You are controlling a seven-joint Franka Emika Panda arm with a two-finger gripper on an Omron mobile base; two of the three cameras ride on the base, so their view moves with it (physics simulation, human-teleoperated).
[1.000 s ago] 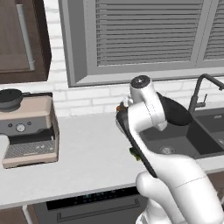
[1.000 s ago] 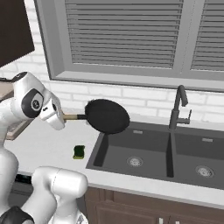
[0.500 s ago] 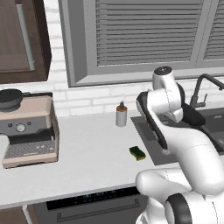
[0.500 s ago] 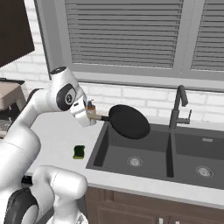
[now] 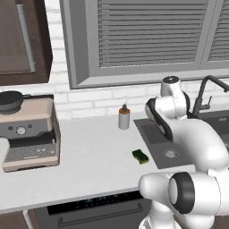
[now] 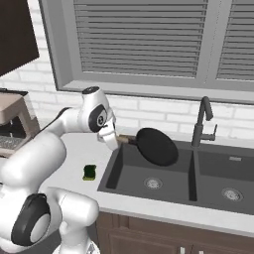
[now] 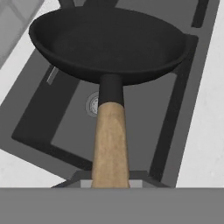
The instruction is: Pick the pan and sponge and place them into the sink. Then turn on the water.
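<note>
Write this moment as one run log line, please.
tool: shut on pan handle | pan: held above left sink basin | sponge: on counter | tap: no water

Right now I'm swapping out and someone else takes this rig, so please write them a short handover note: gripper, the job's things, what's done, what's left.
Gripper: shut on the light wooden handle of the round black frying pan, carried in the air over the left basin of the large dark grey double-basin sink, not yet set down.
Small green sponge with a yellow face: on the light counter, left of the sink, untouched.
Tall slim dark tap: behind the divider between the basins, no water running.
Done: pan picked up and brought over the sink.
Left: lower and release the pan, fetch the sponge into the sink, turn on the water.
</note>
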